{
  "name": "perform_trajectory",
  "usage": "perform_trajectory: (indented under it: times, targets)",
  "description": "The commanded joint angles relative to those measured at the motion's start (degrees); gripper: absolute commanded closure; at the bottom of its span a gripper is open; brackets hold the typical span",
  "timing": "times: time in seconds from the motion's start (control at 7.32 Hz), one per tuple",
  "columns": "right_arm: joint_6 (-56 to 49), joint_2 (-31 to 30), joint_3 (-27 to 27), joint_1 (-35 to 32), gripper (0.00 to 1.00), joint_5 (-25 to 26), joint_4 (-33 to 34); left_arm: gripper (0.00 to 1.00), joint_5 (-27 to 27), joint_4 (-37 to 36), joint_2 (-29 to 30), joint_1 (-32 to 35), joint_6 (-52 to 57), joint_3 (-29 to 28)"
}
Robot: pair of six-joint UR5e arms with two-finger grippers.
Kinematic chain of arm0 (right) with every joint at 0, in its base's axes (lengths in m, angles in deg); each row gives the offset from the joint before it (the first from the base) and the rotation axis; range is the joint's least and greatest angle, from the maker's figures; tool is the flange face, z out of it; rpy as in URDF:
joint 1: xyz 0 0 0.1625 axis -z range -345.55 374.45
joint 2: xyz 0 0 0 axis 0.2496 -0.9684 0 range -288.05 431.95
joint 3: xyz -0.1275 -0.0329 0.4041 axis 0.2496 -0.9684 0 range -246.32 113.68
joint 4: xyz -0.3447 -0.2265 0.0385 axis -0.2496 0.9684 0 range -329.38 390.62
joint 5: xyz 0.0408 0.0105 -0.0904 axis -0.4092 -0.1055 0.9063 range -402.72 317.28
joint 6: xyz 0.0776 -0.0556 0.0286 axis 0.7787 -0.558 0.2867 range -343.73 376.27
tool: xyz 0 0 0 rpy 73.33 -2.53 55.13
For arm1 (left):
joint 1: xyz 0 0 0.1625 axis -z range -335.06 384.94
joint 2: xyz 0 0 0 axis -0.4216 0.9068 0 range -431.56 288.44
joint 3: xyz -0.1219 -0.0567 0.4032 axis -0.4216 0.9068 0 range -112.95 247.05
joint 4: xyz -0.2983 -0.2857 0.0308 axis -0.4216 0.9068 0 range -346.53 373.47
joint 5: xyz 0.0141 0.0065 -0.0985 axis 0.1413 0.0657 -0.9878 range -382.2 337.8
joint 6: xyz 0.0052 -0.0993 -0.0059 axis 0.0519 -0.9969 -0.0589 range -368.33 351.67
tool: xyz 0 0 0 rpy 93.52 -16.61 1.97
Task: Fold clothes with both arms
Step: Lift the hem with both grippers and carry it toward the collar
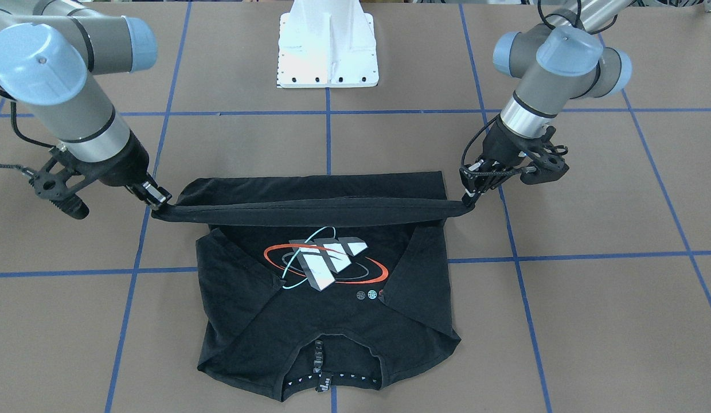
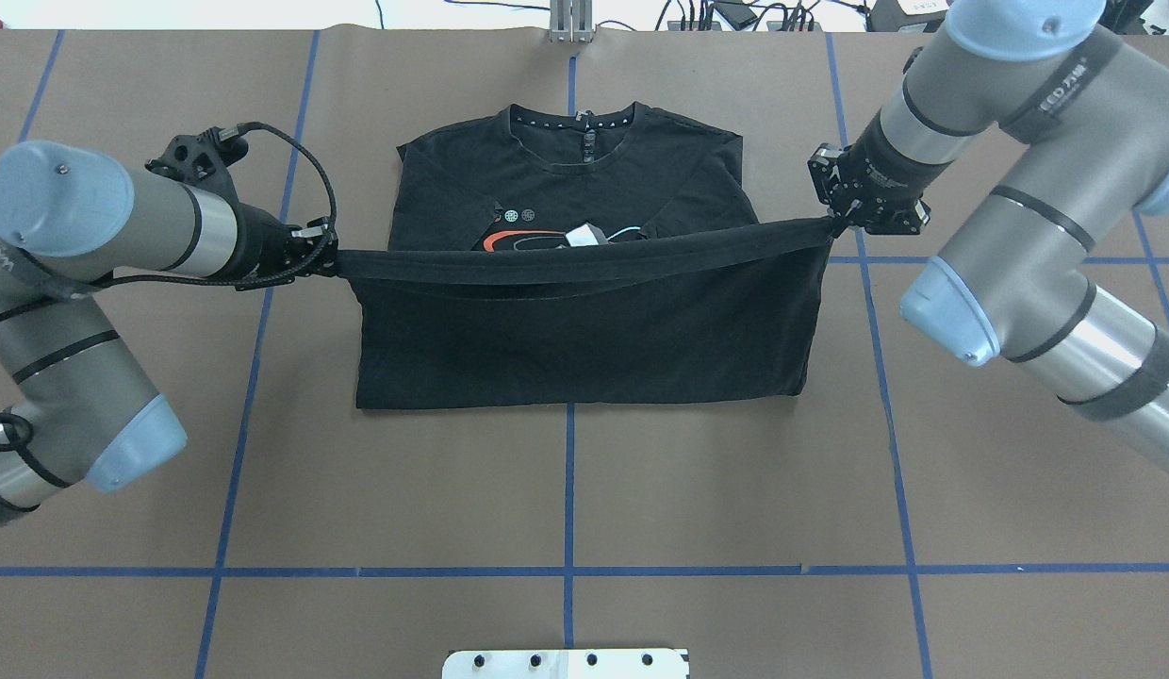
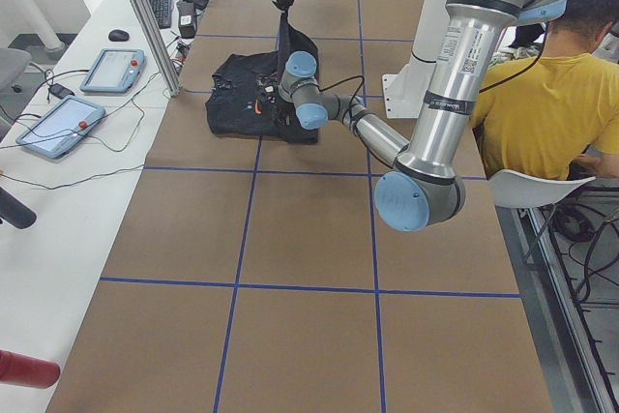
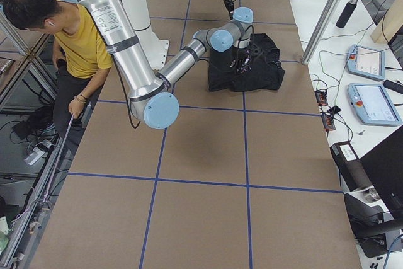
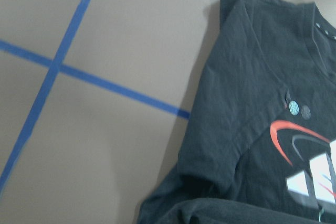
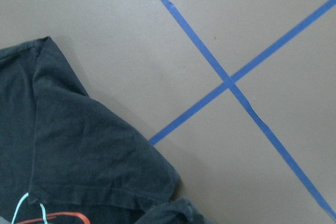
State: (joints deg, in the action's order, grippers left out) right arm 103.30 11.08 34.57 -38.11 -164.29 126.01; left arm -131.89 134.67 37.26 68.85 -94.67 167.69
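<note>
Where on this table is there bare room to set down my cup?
The table is bare between the T-shirt and the white base. It is crowded farther back, where the left gripper and right gripper hold the T-shirt taut.

The work surface is a flat table covered in brown paper point(image 1: 590, 321), divided into large rectangles by lines of blue adhesive tape point(image 2: 568, 490). A white side bench point(image 3: 58, 171) runs along one long edge of the table. Lying on it are two grey-blue handheld control tablets with screens point(image 3: 112, 70), a black keyboard point(image 3: 160, 5) and a dark computer mouse point(image 3: 118, 35). A silver aluminium post point(image 3: 150, 21) rises at the bench edge. On the opposite side, a person in a yellow shirt point(image 3: 542, 103) sits beside a white chair point(image 3: 537, 186).
</note>
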Motion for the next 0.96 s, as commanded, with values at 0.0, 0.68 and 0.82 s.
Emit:
perform_trajectory:
  times: [0.0,0.68,0.82]
  targets:
    - [-4.6,5.0,-8.1,-2.9,1.00,-0.3,-0.5,1.00,0.0,0.0,4.6,2.4,0.3,-4.8]
    - [-4.5,4.9,-5.8,-4.7,1.00,-2.9,0.3,1.00,-0.1,-0.7,4.3,3.5,1.3,-2.5]
    - [-4.5,2.5,-2.3,-4.7,1.00,-2.9,0.9,1.00,-0.7,-1.8,1.6,3.6,1.3,1.3]
